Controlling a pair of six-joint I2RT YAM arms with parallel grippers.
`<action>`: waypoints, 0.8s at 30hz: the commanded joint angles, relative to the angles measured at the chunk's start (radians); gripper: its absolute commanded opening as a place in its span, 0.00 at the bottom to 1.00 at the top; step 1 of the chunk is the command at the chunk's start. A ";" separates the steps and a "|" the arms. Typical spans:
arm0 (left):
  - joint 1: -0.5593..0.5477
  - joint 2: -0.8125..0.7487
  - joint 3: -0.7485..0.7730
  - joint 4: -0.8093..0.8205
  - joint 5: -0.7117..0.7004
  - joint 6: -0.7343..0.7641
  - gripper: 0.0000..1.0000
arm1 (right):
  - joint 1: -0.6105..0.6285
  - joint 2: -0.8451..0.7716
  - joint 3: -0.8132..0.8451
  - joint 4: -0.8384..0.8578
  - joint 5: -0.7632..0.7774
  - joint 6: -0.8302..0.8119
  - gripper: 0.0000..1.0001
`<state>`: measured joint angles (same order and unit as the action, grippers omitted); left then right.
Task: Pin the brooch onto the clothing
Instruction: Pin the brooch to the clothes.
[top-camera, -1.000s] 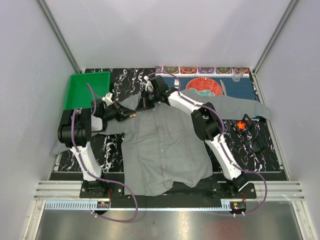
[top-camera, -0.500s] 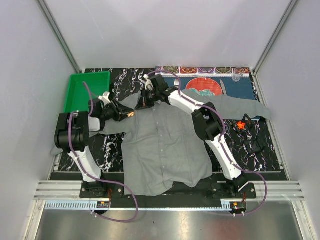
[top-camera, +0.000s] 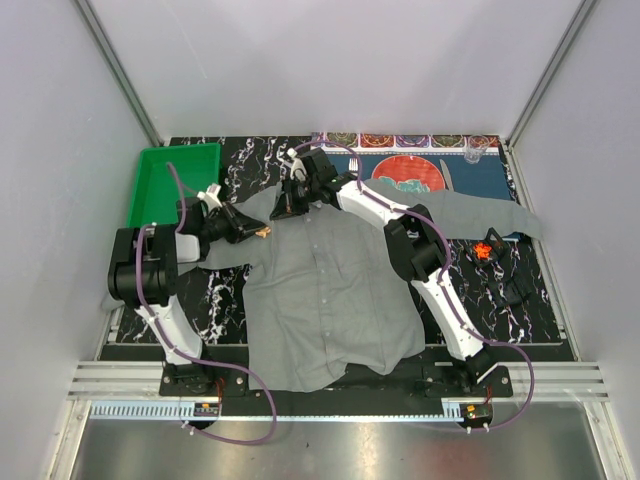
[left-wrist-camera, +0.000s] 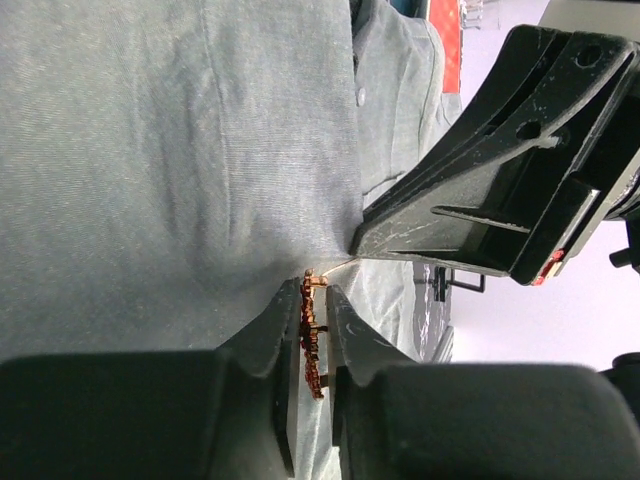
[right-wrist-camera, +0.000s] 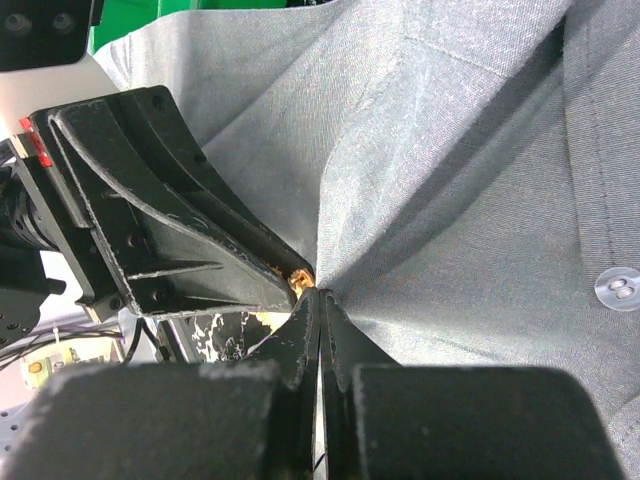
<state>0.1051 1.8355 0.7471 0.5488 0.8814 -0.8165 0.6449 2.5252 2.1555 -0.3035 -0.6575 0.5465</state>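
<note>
The clothing (top-camera: 330, 290), a grey button-up shirt, lies spread across the middle of the table. My left gripper (top-camera: 257, 231) is at the shirt's left shoulder, shut on the brooch (left-wrist-camera: 312, 340), a small orange-gold piece held edge-on between the jaws. The brooch's tip touches the fabric (left-wrist-camera: 150, 150) beside a raised fold. My right gripper (right-wrist-camera: 320, 298) is shut on that fold of shirt (right-wrist-camera: 450, 150), pinching it up right against the left gripper's fingers (right-wrist-camera: 180, 240). From above, the right gripper (top-camera: 280, 212) sits just left of the collar area.
A green tray (top-camera: 172, 180) stands at the back left. A blue placemat (top-camera: 480, 180) with a red plate (top-camera: 408, 172) lies at the back right, partly under a sleeve. A small orange-red object (top-camera: 486, 249) and a black cable lie at the right.
The left arm's elbow has swung slightly left and its gripper has shifted a little at the shirt's shoulder. The right arm keeps the fold pinched.
</note>
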 joint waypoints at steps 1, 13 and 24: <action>-0.022 0.011 0.041 0.026 0.001 0.013 0.09 | -0.004 -0.065 0.003 0.023 -0.028 -0.011 0.00; -0.039 0.016 0.064 -0.021 0.008 0.050 0.27 | -0.004 -0.062 -0.008 0.027 -0.039 -0.005 0.00; -0.015 -0.016 0.046 -0.032 0.005 0.057 0.52 | -0.021 -0.059 -0.014 0.027 -0.014 -0.025 0.00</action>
<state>0.0772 1.8542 0.7795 0.5018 0.8837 -0.7811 0.6403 2.5252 2.1448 -0.3027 -0.6724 0.5453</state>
